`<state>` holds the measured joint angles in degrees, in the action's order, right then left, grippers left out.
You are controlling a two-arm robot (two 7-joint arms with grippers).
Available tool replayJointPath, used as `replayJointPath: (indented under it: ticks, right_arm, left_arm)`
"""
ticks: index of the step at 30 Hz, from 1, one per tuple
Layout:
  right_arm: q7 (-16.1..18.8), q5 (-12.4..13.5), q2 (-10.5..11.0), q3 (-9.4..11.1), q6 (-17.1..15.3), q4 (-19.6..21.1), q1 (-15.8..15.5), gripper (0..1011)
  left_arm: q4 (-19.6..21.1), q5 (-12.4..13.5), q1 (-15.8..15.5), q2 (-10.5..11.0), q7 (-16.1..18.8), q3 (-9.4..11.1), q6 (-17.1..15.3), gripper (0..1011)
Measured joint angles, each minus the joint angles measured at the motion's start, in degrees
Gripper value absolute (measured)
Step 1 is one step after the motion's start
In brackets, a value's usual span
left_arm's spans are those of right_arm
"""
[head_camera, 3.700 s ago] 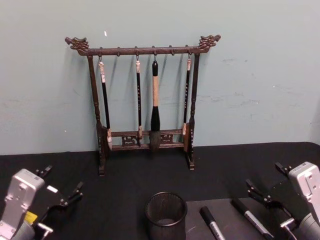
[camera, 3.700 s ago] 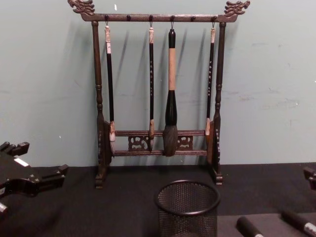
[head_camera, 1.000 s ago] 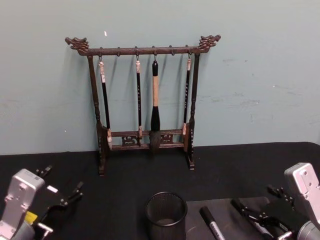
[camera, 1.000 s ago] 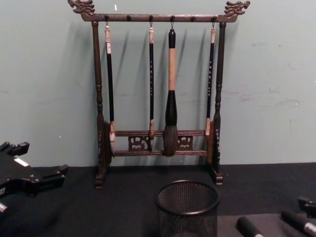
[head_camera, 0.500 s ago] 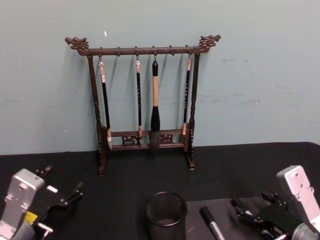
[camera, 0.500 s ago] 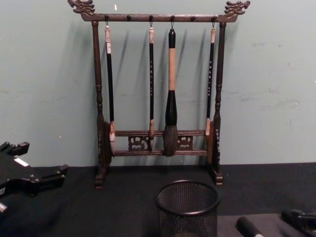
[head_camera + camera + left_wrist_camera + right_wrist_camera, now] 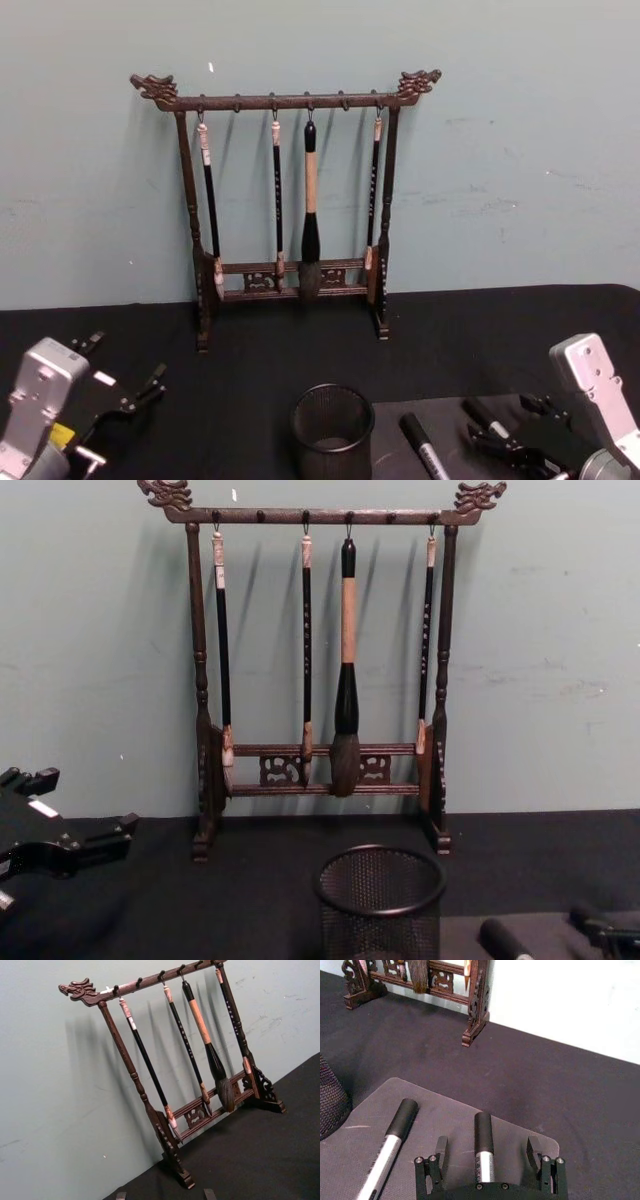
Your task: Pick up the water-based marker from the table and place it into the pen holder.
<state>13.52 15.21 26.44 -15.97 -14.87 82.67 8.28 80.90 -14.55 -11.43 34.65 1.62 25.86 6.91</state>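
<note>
Since the earlier frames the right gripper (image 7: 487, 1143) has come down from above the table's (image 7: 420, 1050) near right corner. It is now low over the grey mat (image 7: 440, 1110), its fingers spread to either side of the water-based marker (image 7: 483, 1132). That marker lies flat on the mat, not yet gripped, with its black cap pointing toward the table's far edge. A second marker (image 7: 395, 1135) lies beside it, nearer the pen holder (image 7: 312, 440).

To do the grasp well, the gripper should probably settle until the pads flank the barrel, close squarely across it, and lift straight up clear of the neighbouring marker. It can then carry the marker to the mesh cup, which stands at the near edge just off the mat's left edge.

The left gripper (image 7: 127, 356) sits parked at the near left corner, fingers apart. The black cloth looks soft and matte. A wooden brush rack (image 7: 290, 100) with four hanging brushes stands at the far edge against a pale green wall (image 7: 520, 150).
</note>
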Motion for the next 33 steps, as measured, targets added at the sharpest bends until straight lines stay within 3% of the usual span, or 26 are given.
replayJointPath:
  ticks: [33]
  right_arm:
    - [3.5,-2.3,-3.6,3.1,-2.2,-3.0,0.5,1000]
  left_arm:
    - [0.0,0.0,0.0,0.0,0.0,0.0,0.0,1001]
